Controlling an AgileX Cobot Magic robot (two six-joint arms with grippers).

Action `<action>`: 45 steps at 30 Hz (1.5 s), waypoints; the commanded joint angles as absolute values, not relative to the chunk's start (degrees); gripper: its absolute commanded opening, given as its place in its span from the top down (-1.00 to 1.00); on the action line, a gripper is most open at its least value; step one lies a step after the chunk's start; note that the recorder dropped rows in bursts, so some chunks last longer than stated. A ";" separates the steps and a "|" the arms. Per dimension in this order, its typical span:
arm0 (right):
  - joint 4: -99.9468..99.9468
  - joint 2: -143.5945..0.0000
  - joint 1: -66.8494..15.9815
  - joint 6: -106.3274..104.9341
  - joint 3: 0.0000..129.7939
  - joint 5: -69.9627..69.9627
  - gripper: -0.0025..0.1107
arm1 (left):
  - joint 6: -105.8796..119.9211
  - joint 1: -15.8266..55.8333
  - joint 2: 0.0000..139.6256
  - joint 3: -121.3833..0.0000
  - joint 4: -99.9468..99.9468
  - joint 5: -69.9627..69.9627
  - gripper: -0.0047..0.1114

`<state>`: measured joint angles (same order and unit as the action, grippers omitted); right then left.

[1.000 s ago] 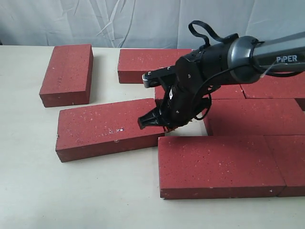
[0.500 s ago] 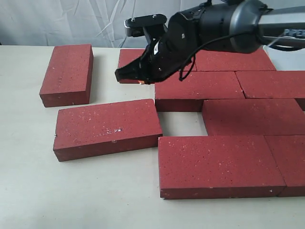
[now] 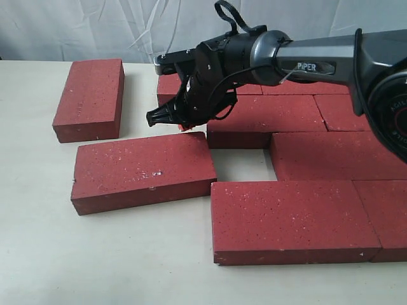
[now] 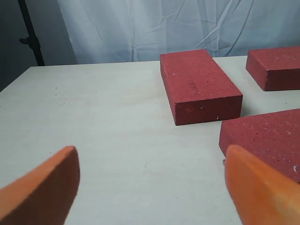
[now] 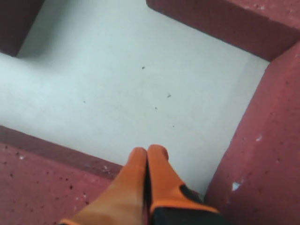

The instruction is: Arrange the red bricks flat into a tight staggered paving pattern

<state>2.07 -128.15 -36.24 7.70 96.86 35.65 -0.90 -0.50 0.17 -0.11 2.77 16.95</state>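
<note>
Red bricks (image 3: 292, 219) lie flat on the pale desk (image 3: 127, 254), most of them packed on the right side in staggered rows with their edges touching. We see one slanted brick (image 3: 143, 170) to the left of that pack, turned a little out of line, with its near right corner just beside the front row. Between its right end and the second row a small patch of bare desk shows. Farther left and back lies a lone brick (image 3: 89, 98), set lengthwise and well apart from the rest.

We see the right pincer (image 3: 159, 117) reaching across from the right on a black arm (image 3: 318, 60) marked PIPER. It is clenched: its orange fingertips (image 5: 140, 159) press together with nothing between them. It hangs over the strip of desk between the slanted brick and the left end of the back row, close to the slanted brick's far edge. Whether it touches the desk or a brick, we cannot tell.

The left pincer (image 4: 151, 157) is released and empty, its two orange fingers (image 4: 44, 192) spread wide over bare desk. It faces the lone brick, with a corner of the slanted brick beside one finger.

A crumpled white cloth (image 3: 95, 32) hangs behind the desk
</note>
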 commanded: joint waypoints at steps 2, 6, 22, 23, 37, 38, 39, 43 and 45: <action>1.46 -128.52 -36.02 7.69 97.38 37.15 0.97 | -1.04 -0.46 0.00 0.00 2.42 16.27 -0.45; 0.58 -128.52 -36.02 7.69 97.38 38.59 0.97 | -1.04 -0.46 0.00 0.00 2.42 16.27 -0.45; -4.38 -127.78 -36.02 10.59 97.41 36.84 0.97 | -1.04 -0.46 0.00 0.00 2.42 16.27 -0.45; -4.20 -127.32 -36.02 10.59 97.41 35.80 0.97 | -1.04 -0.46 0.00 0.00 2.42 16.27 -0.45; 2.24 -122.58 -45.60 8.00 97.41 34.72 0.97 | -1.04 -0.46 0.00 0.00 2.42 16.27 -0.45; 2.24 -122.58 -46.43 8.00 97.41 34.56 0.97 | -1.04 -0.46 0.00 0.00 2.42 16.27 -0.45; 2.24 -122.58 -47.35 8.12 97.50 34.27 0.97 | -1.04 -0.46 0.00 0.00 2.42 16.27 -0.45; 3.10 -123.61 -50.10 8.78 101.83 36.51 0.97 | -1.04 -0.46 0.00 0.00 2.42 16.27 -0.45; 4.60 -125.04 -51.10 8.78 105.64 38.25 0.97 | -1.04 -0.46 0.00 0.00 2.42 16.27 -0.45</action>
<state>3.24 -123.71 -49.93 8.65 101.37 36.56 -0.90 -0.50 0.17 -0.11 2.77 16.95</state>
